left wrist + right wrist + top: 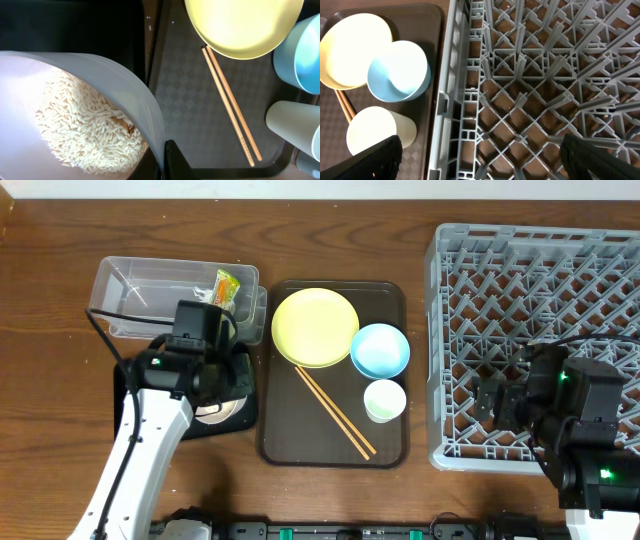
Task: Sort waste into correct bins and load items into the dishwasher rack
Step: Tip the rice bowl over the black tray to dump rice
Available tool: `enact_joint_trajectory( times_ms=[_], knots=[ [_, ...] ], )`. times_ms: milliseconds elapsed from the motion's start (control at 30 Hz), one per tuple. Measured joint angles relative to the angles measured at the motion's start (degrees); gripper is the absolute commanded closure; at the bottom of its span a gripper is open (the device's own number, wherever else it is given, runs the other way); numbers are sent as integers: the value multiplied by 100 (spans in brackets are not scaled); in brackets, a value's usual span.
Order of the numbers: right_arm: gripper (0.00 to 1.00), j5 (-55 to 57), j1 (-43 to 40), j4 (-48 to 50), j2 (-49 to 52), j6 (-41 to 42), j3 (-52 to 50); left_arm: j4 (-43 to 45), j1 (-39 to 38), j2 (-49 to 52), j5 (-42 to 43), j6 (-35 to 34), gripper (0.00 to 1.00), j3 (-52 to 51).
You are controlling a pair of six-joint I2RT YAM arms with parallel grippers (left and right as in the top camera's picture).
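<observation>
My left gripper (pixel 228 395) is shut on the rim of the white bowl (pixel 100 75), which holds the rice (pixel 90 125) and is tilted over the black tray (pixel 124 385). The green-and-yellow wrapper (pixel 227 285) lies in the clear tub (pixel 140 290). The yellow plate (pixel 315 328), blue bowl (pixel 380 350), pale cup (pixel 385 400) and chopsticks (pixel 335 412) sit on the brown serving tray (pixel 290 440). My right gripper (pixel 497 405) is open and empty, low over the near left part of the grey rack (pixel 540 270).
The rack's upright pegs (pixel 520 75) lie between my right fingers. The rack's left wall (pixel 452 100) stands close beside the serving tray. The tub and black tray lie against the serving tray's left edge.
</observation>
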Motion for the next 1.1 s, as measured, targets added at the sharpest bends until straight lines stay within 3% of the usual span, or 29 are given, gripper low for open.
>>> enact_joint_trajectory(
  times_ms=[233, 433, 800, 1100],
  knots=[
    [1, 0, 0, -4, 0, 0, 0, -7, 507, 2, 708, 350, 94, 0],
    [1, 0, 0, -7, 0, 0, 0, 35, 1351, 203, 1803, 979, 94, 0],
    [1, 0, 0, -9, 0, 0, 0, 44, 2811, 1722, 4310, 2079, 94, -2],
    [1, 0, 0, -9, 0, 0, 0, 24, 3679, 3042, 6262, 2426, 94, -2]
  ],
)
